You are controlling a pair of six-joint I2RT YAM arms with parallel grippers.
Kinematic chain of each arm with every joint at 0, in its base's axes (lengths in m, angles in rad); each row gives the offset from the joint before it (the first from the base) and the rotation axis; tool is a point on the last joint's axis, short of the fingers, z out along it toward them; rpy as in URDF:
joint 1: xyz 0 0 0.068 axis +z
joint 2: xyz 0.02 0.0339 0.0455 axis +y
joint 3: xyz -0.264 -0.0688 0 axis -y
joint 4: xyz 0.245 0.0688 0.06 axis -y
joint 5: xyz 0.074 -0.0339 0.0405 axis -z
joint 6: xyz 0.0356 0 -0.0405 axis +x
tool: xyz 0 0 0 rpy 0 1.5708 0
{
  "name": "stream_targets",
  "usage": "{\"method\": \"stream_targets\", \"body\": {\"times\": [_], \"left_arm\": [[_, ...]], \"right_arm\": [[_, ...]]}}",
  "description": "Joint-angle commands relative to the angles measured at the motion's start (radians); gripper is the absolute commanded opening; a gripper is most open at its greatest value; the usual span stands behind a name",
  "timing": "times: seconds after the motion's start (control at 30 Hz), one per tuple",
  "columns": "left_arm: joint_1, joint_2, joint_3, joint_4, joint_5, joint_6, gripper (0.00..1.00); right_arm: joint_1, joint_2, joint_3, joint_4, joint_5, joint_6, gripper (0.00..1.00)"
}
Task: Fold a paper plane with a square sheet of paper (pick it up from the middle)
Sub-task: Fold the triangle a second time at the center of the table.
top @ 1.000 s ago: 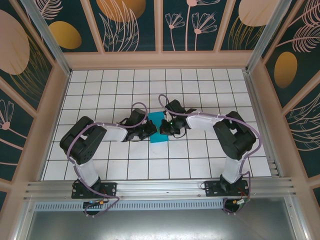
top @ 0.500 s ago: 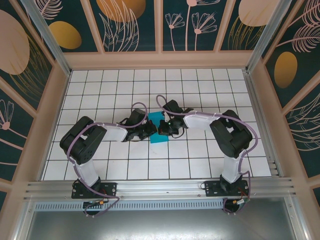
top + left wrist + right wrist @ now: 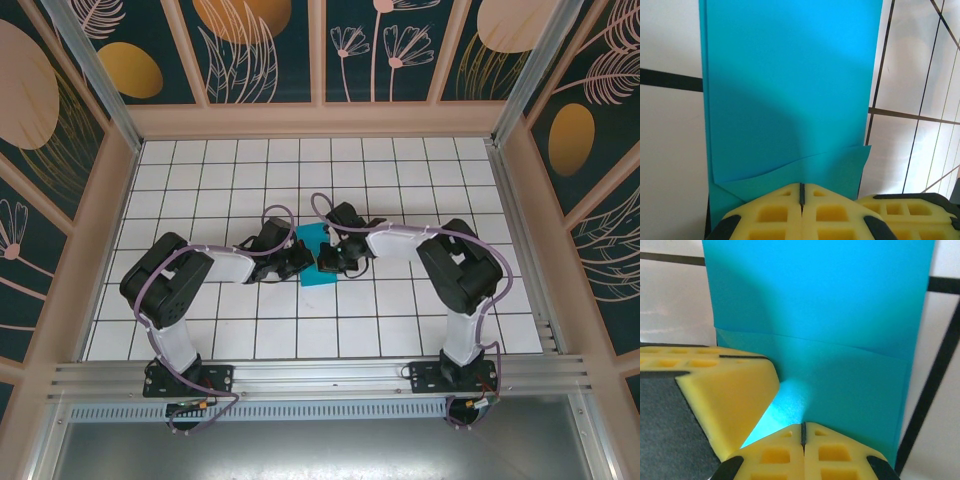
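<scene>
Left gripper (image 3: 303, 262): my jaws closed and pressing on top of the square sheet of paper (image 3: 318, 277), in from its edges. Sheet, mid-table (image 3: 200, 200): light, limp, easily creased; I judge edges the safest hold. Right gripper (image 3: 324, 260): my jaws closed and pressing on top of the sheet, near its middle.

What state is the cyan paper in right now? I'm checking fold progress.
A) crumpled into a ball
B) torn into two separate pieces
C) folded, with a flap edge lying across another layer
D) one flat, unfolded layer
C: in the right wrist view the cyan paper shows a flap edge running across it over a second layer. The left wrist view shows a flap too.
</scene>
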State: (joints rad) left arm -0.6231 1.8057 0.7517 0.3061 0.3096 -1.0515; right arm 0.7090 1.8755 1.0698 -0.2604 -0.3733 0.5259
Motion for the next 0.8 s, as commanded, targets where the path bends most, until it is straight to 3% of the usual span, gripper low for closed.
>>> {"method": "stream_targets", "body": {"times": [0.0, 0.57, 0.77], "left_arm": [[-0.008, 0.076, -0.049, -0.169, -0.089, -0.010, 0.00], [-0.008, 0.067, -0.051, -0.148, -0.073, 0.000, 0.00], [-0.009, 0.056, -0.041, -0.139, -0.062, 0.014, 0.00]], "right_arm": [[0.003, -0.034, -0.079, -0.136, 0.042, -0.032, 0.00], [-0.029, -0.217, -0.251, -0.162, 0.081, -0.012, 0.00], [-0.042, -0.276, -0.199, -0.032, 0.028, -0.014, 0.00]]}}
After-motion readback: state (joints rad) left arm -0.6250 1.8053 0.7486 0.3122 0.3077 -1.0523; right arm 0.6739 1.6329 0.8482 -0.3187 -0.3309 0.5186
